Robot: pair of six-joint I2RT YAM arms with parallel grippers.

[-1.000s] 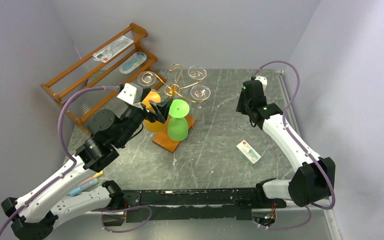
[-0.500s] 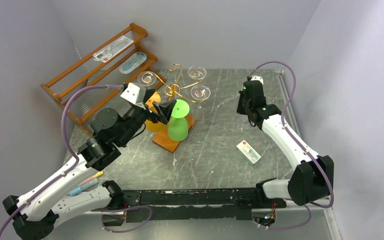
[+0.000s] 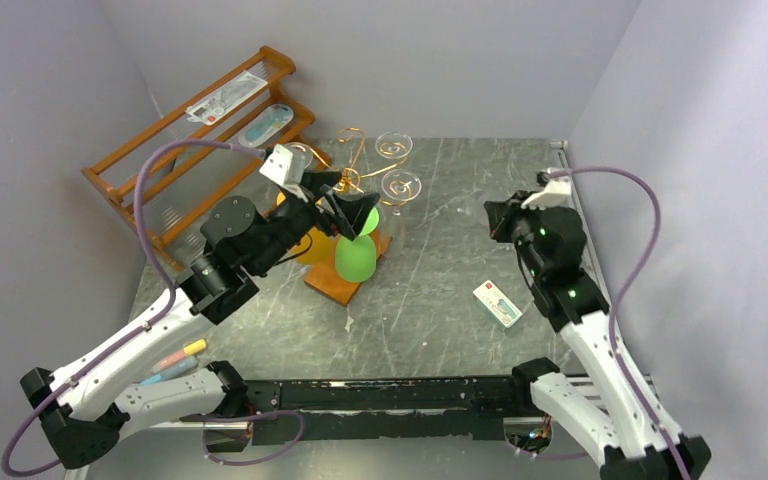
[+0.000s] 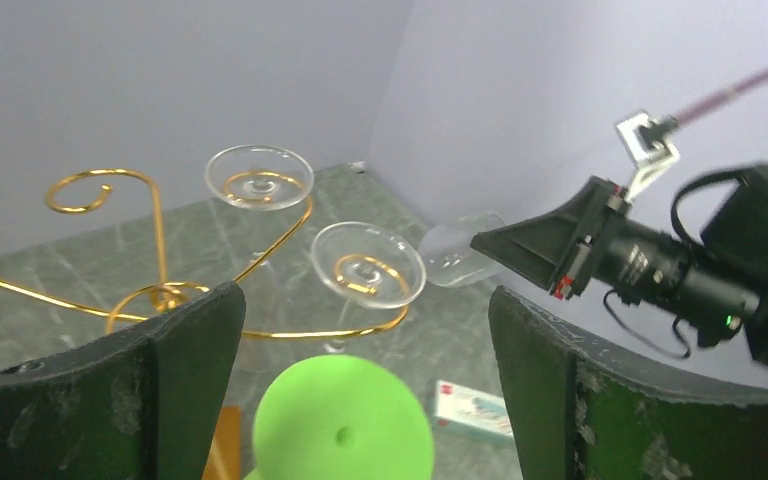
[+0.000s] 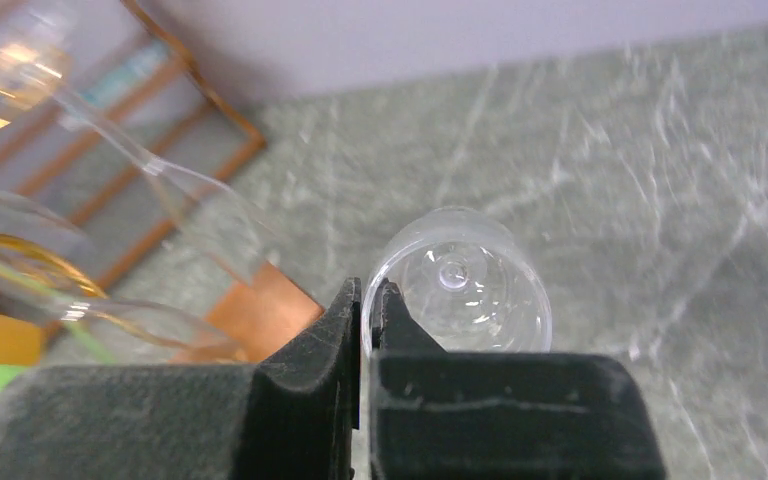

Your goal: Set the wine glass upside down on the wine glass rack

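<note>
The wine glass rack (image 3: 351, 172) is gold scroll wire on an orange-brown wooden base (image 3: 338, 285). Three clear glasses hang on it upside down; two show in the left wrist view (image 4: 368, 264). A green glass (image 3: 356, 245) and an orange glass (image 3: 309, 243) hang inverted on the rack. My right gripper (image 3: 495, 214) is right of the rack, shut on the rim of a clear wine glass (image 5: 457, 290), which lies sideways and also shows in the left wrist view (image 4: 455, 248). My left gripper (image 3: 346, 206) is open above the green glass's foot (image 4: 343, 432).
A stepped wooden slatted shelf (image 3: 200, 135) holding packaged items stands at the back left. A small white box (image 3: 498, 303) lies on the marble table right of centre. Markers (image 3: 173, 366) lie near the left arm's base.
My left gripper has moved up and right, over the green glass's foot. My right gripper has risen and closed on the clear glass.
</note>
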